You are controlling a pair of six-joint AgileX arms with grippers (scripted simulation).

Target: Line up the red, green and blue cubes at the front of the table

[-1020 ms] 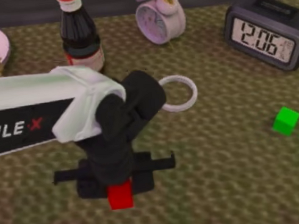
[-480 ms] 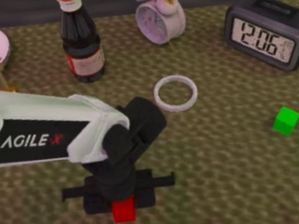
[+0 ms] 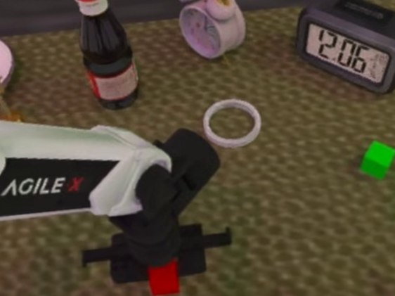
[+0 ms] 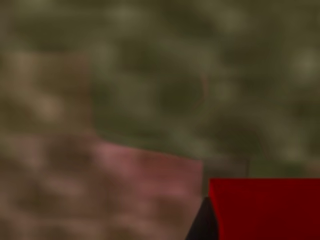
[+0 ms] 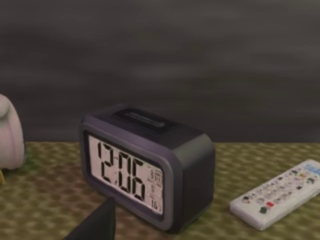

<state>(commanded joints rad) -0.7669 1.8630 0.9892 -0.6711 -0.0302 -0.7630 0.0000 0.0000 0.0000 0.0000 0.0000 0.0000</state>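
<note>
Top view: left gripper (image 3: 161, 268) low at the tabletop's (image 3: 314, 249) front left, fingers clamped on the red cube (image 3: 164, 279), presumably to start the row there. Green cube (image 3: 378, 159) sits alone, well right, untouched. Blue cube not seen.

Left wrist view: red cube (image 4: 265, 207) close above the weave, looks near set-down.

Right wrist view: right arm parked, facing the digital clock (image 5: 150, 172); finger state cannot be told.

left arm reaches in from the top view's left edge, white forearm w/ black band, black wrist bent straight down near the table's front; left gripper (image 3: 162, 273) points down, fingers closed on the red cube (image 3: 163, 278); right arm out of top view; right gripper's state can't be told.
</note>
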